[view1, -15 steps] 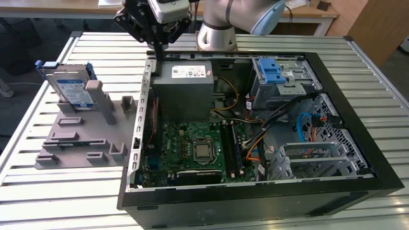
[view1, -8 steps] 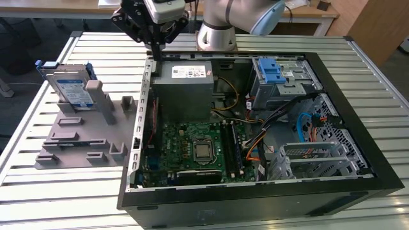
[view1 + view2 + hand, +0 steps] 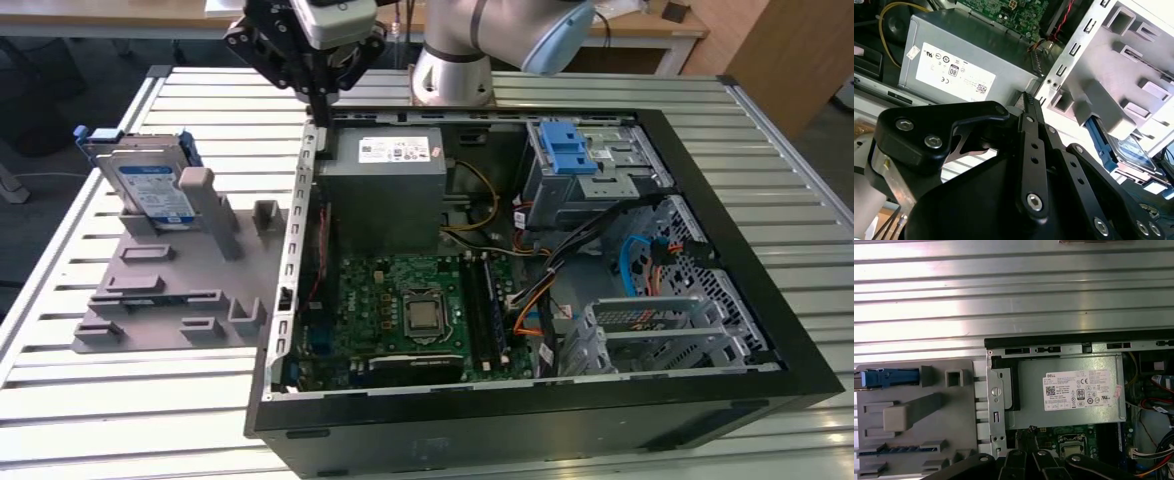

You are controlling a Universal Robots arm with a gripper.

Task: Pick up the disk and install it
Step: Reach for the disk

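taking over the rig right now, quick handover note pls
Gripper: shut, empty, hanging over the case edge by the power supply.
Disk: upright in the grey holder, outside the case, on the exterior view's left.
Done: nothing that shows; the disk is not picked up.
Left: the pick and the install, both.

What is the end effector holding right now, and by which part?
Nothing. The end effector is empty, above the rim of the open black computer case. The flat silver-metal disk with blue plastic rails stands apart in the grey plastic fixture.
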